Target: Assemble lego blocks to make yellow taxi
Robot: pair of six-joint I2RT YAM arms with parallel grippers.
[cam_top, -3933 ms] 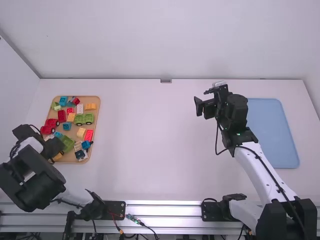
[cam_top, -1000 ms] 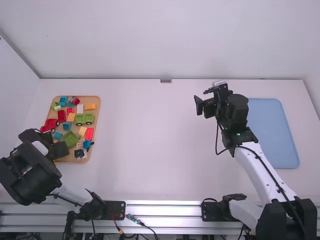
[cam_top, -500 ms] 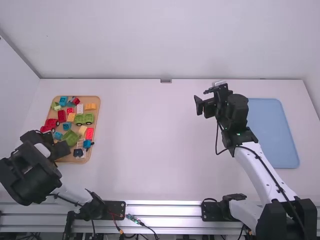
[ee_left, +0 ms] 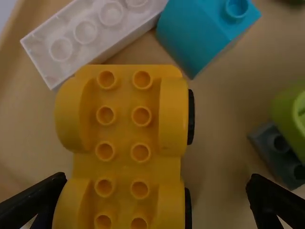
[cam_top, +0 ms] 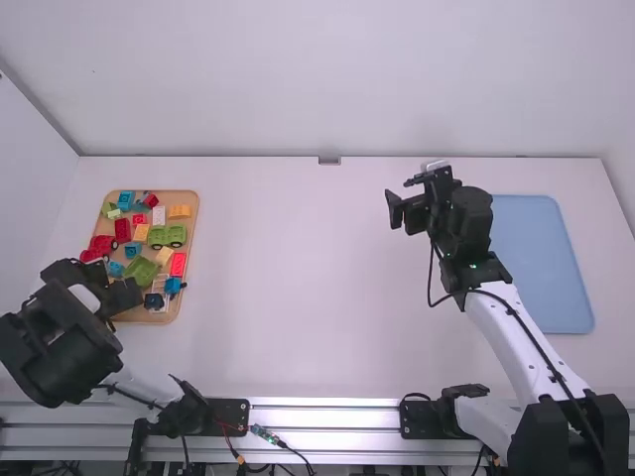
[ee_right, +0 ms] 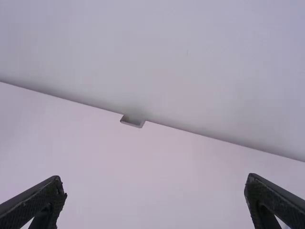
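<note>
Yellow car base (ee_left: 125, 129) lies studs up below an open left tool (cam_top: 121, 295)

The base is a bright, glossy yellow, long and narrow, with two rows of hollow-topped studs running down its middle. Rounded wheel arches bulge out along both flanks, and black wheels show at one side. It sits on the wooden tray (cam_top: 193, 228), at the left of the white bench (cam_top: 298, 268). A white block (ee_left: 97, 26) with round studs and a sloped blue block (ee_left: 193, 28) lie just beside it. The left tool's fingers are spread wide, one of them close to a yellow arch; whether they touch, I cannot tell. More yellow bricks (cam_top: 179, 211) lie farther up the tray. The right tool (cam_top: 401, 196) is open and holding nothing, above the bench near the blue mat (cam_top: 541, 258)
</note>
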